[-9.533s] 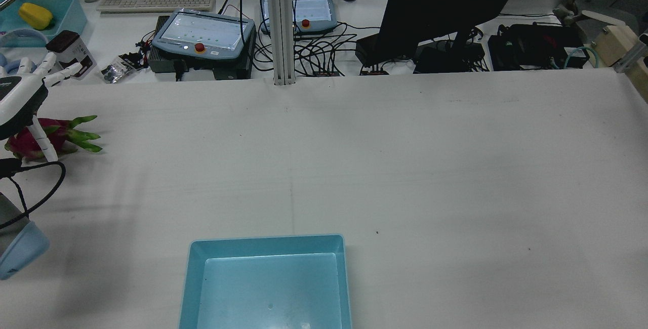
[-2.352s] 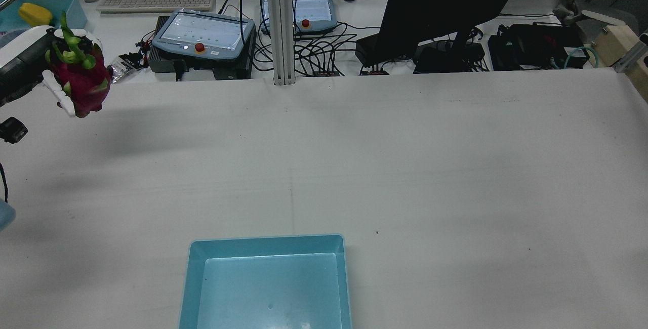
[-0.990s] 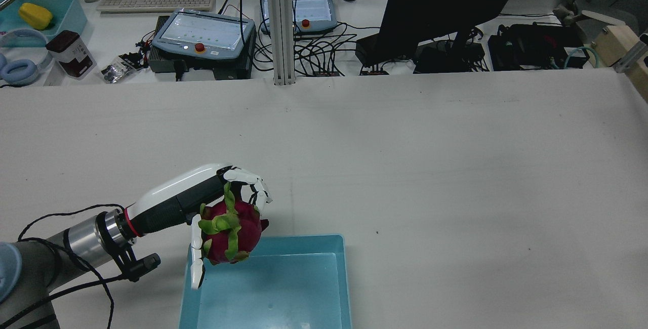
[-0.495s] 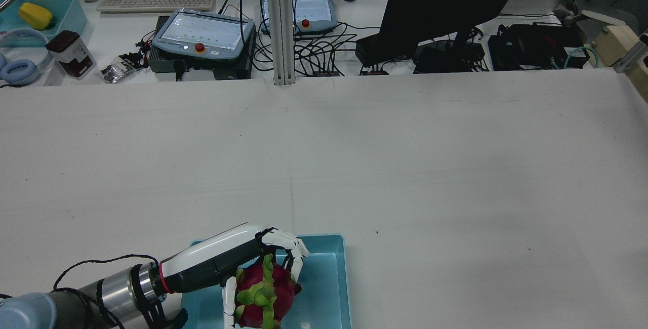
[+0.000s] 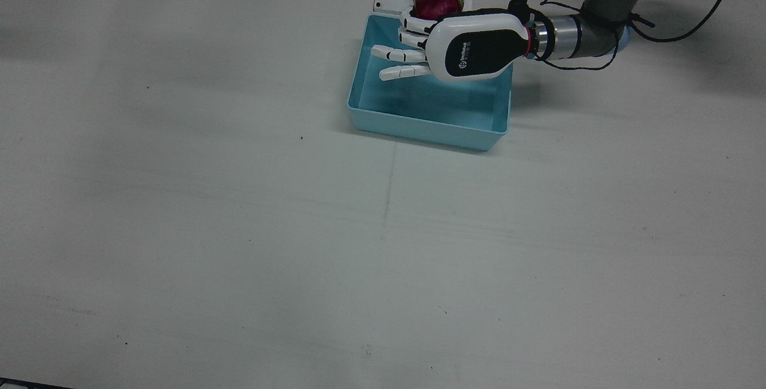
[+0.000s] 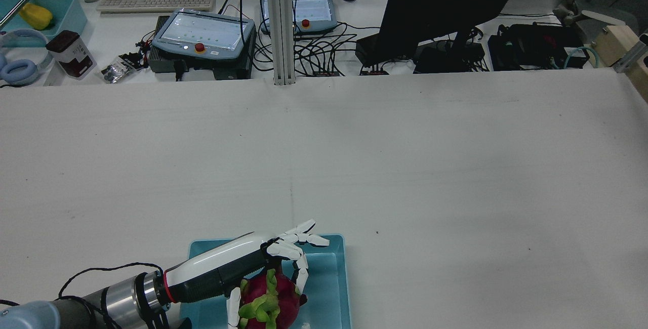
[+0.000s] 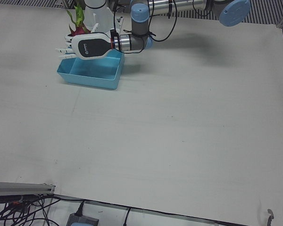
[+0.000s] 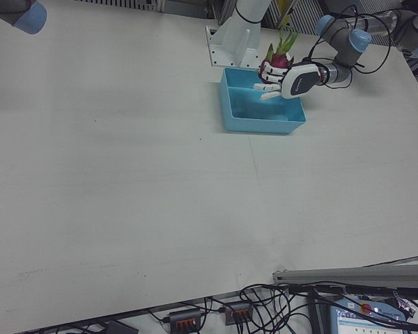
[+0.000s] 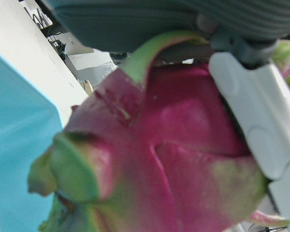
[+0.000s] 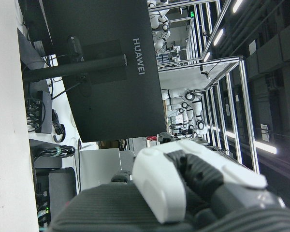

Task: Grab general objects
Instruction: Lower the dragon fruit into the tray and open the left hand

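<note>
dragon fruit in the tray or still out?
Still out. The dragon fruit is held above the blue tray's walls near the robot-side end, the left hand over it, fingers spreading. Contact with the floor: none yet.

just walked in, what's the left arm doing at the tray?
The left robot hand is over the blue tray with a dragon fruit. Its fingers are spread, some lifted off the fruit, so it looks to be letting go; the fruit is still above the tray, not on its floor. The right robot hand shows only in its own camera, away from the table, and holds nothing visible.
</note>
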Robot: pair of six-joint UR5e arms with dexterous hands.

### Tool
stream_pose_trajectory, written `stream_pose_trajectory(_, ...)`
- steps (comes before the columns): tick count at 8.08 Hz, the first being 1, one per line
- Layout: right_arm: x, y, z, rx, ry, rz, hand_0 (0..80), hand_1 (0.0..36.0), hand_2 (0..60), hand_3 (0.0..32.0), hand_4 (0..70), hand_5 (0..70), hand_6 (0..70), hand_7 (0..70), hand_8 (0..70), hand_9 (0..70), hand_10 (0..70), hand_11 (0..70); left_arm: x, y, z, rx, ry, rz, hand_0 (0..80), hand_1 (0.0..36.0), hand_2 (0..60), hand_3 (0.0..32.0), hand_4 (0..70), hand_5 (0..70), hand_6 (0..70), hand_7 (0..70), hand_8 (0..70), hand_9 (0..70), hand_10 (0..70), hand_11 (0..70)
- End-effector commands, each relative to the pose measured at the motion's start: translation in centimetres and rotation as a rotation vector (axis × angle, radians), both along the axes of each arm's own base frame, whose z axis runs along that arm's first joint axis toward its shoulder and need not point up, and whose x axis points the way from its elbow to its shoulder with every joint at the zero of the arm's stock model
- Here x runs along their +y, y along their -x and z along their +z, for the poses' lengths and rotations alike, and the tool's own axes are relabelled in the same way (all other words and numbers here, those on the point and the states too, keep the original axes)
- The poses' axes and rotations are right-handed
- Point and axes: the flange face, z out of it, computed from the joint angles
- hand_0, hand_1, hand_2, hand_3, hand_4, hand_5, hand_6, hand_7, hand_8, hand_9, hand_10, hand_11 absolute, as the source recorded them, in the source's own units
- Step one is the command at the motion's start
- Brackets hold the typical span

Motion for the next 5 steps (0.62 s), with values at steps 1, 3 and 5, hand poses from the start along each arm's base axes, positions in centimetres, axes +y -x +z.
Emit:
stream_pose_trajectory(1, 0.00, 0.01, 0.00, 0.000, 0.000, 0.000, 0.0, 0.0, 0.0, 0.0, 0.0, 0.0, 0.0, 0.0, 0.0, 0.0, 0.0, 0.0, 0.22, 0.00, -0.22, 0.006, -0.003, 0.004, 54.0, 16.7, 1.1, 0.0, 1.9, 70.0, 15.0, 16.6, 2.0, 1.9, 0.7, 3.1)
stream_pose_trajectory(3, 0.00, 0.01, 0.00, 0.000, 0.000, 0.000, 0.0, 0.0, 0.0, 0.0, 0.0, 0.0, 0.0, 0.0, 0.0, 0.0, 0.0, 0.0, 0.31, -0.02, -0.20, 0.009, -0.004, 0.006, 54.3, 16.7, 0.0, 0.0, 0.0, 70.0, 12.2, 15.2, 1.4, 1.6, 0.7, 3.2)
stream_pose_trajectory(5, 0.00, 0.01, 0.00, 0.000, 0.000, 0.000, 0.0, 0.0, 0.0, 0.0, 0.0, 0.0, 0.0, 0.0, 0.0, 0.0, 0.0, 0.0, 0.19, 0.15, -0.34, 0.013, -0.003, 0.005, 54.7, 16.4, 0.0, 0.0, 0.0, 70.0, 8.6, 14.1, 0.7, 1.4, 0.4, 2.8)
